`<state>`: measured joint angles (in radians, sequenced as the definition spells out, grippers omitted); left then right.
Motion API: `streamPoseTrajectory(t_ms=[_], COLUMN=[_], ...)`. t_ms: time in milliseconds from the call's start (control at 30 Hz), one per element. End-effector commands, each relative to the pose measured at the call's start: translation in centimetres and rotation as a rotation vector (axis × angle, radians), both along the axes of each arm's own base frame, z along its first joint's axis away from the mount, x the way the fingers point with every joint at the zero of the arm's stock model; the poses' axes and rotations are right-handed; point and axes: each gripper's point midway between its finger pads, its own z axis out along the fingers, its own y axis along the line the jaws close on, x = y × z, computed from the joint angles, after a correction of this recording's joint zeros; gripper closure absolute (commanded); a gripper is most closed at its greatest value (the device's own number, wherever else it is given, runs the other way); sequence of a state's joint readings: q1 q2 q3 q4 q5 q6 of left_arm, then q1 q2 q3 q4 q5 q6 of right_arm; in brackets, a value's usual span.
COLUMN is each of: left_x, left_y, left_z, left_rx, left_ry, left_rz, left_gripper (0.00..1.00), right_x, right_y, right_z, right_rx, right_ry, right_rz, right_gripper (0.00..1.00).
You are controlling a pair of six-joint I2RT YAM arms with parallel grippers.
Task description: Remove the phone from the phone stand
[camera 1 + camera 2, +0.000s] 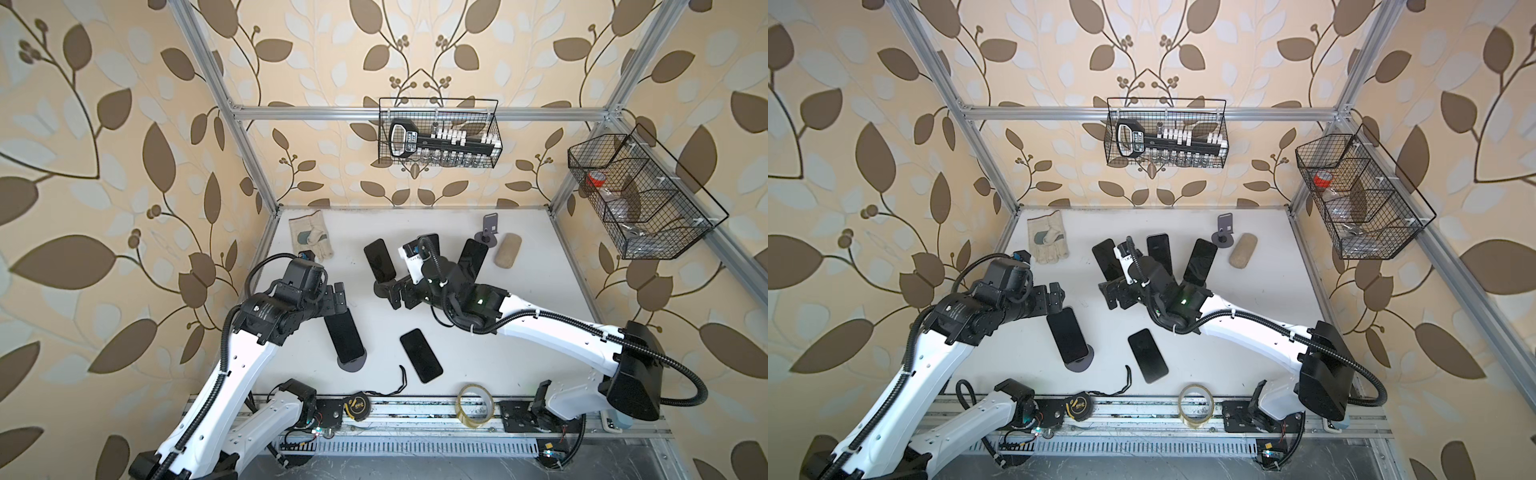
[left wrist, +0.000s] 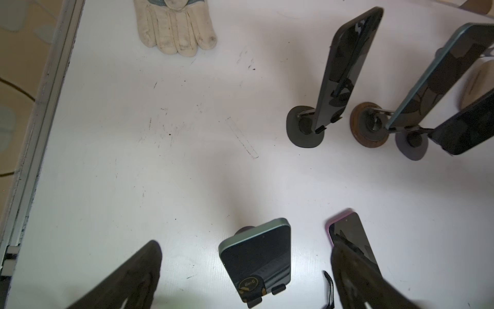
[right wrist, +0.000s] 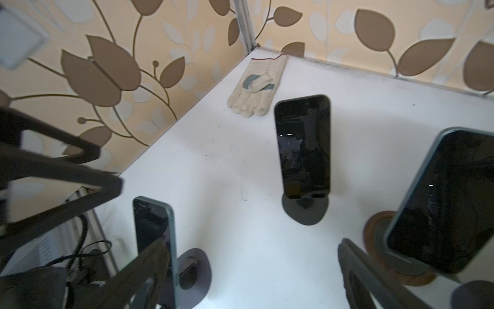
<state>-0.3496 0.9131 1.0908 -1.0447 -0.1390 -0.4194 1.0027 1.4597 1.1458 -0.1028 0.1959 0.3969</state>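
Several dark phones lean on phone stands. The nearest, a green-edged phone (image 1: 345, 336) (image 2: 256, 259), rests on a grey round-based stand (image 1: 353, 363). My left gripper (image 1: 338, 297) (image 2: 246, 248) hangs open just behind its top edge, and its fingers do not touch it. Three more phones (image 1: 379, 259) (image 1: 428, 245) (image 1: 473, 257) stand in a row further back. My right gripper (image 1: 399, 296) (image 3: 251, 264) is open and empty in front of them, over bare table. A pink-edged phone (image 1: 420, 355) (image 2: 350, 232) lies flat on the table.
An empty stand (image 1: 490, 226) and a beige block (image 1: 508, 249) sit at the back right, a work glove (image 1: 311, 239) at the back left. A tape measure (image 1: 357, 405) and a tape roll (image 1: 476, 405) lie on the front rail. Wire baskets (image 1: 438, 133) (image 1: 640, 195) hang on the walls.
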Motion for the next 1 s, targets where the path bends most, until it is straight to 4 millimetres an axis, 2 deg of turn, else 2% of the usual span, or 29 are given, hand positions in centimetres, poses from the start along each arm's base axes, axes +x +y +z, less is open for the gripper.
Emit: streamPoseTrajectory(t_ms=[0, 133, 267, 400, 700, 967], left_x=[0.1, 1.1, 2.2, 3.2, 4.1, 4.0], left_y=[0.7, 0.6, 1.1, 2.5, 5.7, 8.4], left_z=[0.9, 2.1, 3.1, 2.9, 1.2, -3.3], left_rx=[-0.011, -0.055, -0.071, -0.072, -0.191, -0.238], left_ry=[-0.003, -0.040, -0.067, -0.057, -0.035, 0.083], left_rz=[0.074, 0.094, 0.114, 0.173, 0.376, 0.592], left_gripper=[0.01, 0.01, 0.01, 0.01, 0.01, 0.01], right_x=[-1.4, -3.7, -4.9, -5.8, -8.9, -8.8], right_y=[1.4, 3.0, 3.7, 4.1, 7.1, 9.7], right_z=[-0.4, -1.5, -2.3, -2.6, -4.3, -6.4], right_rx=[0.046, 0.024, 0.052, 0.058, 0.026, -0.050], right_ry=[-0.023, -0.042, -0.018, -0.011, -0.032, -0.032], right_rz=[-0.067, -0.072, -0.050, -0.039, 0.014, -0.034], right_gripper=[0.00, 0.00, 0.00, 0.00, 0.00, 0.00])
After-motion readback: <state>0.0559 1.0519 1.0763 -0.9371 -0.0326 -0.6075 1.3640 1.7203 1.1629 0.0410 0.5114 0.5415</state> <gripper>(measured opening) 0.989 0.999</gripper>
